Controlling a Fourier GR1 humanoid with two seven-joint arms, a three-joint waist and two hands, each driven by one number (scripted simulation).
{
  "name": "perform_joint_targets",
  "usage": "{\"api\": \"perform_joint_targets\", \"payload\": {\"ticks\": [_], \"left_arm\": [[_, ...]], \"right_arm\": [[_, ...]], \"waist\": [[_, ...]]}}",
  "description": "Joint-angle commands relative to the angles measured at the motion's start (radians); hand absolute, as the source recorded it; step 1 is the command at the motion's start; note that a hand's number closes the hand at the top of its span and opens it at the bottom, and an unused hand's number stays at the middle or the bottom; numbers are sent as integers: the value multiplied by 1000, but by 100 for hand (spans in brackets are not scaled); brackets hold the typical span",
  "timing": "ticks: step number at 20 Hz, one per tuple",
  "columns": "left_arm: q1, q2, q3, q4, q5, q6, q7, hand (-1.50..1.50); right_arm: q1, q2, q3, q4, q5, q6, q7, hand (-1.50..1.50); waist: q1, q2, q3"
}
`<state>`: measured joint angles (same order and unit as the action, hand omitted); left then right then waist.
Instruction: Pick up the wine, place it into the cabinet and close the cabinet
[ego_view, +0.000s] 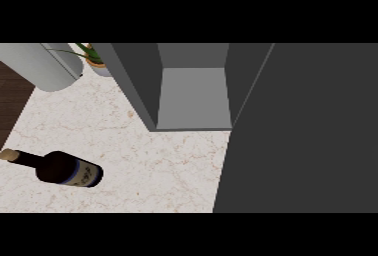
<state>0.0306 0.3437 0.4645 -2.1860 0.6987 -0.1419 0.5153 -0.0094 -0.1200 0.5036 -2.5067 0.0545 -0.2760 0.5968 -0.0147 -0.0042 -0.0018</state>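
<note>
One wine bottle (60, 169) stands upright on the marble bench (155, 165) near the bench's left edge, cork pointing up. No hand shows, so neither hand's state can be told. Bare bench separates the bottle from the one open cabinet (193, 97), whose dark door (303, 130) fills the right. A grey cylinder (43, 65) and one plant (94, 56) sit top left.

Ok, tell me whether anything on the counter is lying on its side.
No, nothing is. The wine bottle, at the counter's left edge, stands upright, cork pointing up. The potted plant at the back stands upright, and so does the open cabinet.
</note>
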Motion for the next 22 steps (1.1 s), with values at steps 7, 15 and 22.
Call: {"api": "perform_joint_targets", "payload": {"ticks": [7, 15, 22], "left_arm": [[61, -103, -53, 184, -169, -143, -210, -150], [83, -147, -54, 334, -271, -201, -343, -150], [144, -140, -6, 449, -314, -293, -489, -150]], "right_arm": [[-22, -19, 88, -115, 163, -63, 64, -150], [-33, -63, 79, -117, 130, -87, 60, -150], [-61, -101, 81, -170, 164, -135, 138, -150]], "waist": [[5, 0, 0], [3, 2, 1], [4, 0, 0]]}}
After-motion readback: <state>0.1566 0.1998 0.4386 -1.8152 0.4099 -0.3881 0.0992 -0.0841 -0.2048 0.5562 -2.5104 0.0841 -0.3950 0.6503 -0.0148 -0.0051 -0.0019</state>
